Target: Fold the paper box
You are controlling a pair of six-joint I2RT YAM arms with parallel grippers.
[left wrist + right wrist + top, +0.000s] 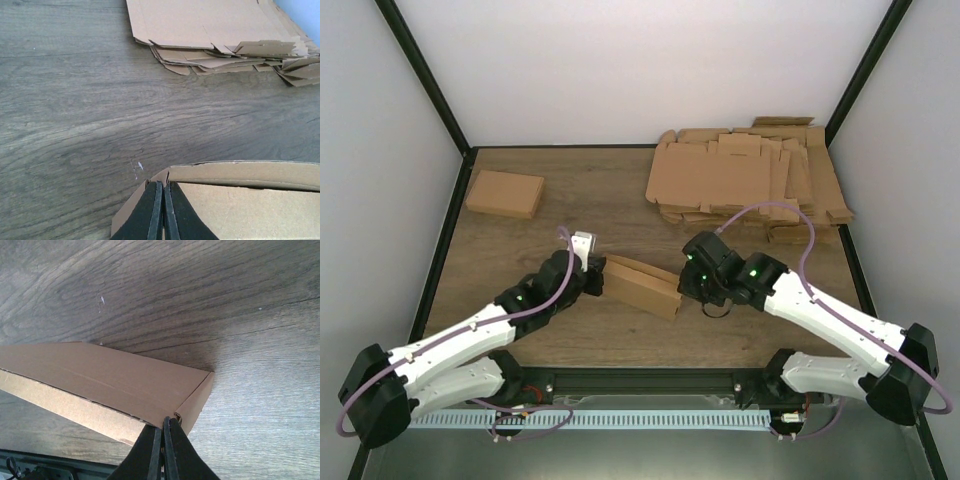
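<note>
Paper box (642, 285) is held up above mid-table (600, 195), spanning the gap between both pincers.
Left gripper (161, 186) is pinching the box's left end wall at its corner, and its fingers are closing to a hairline slit on the cardboard. Right gripper (164, 421) is nipping the opposite end wall the same way, almost fully shut. The box's long axis is running diagonally, with its left end pointing farther from the bases and its right end sitting nearer.
</note>
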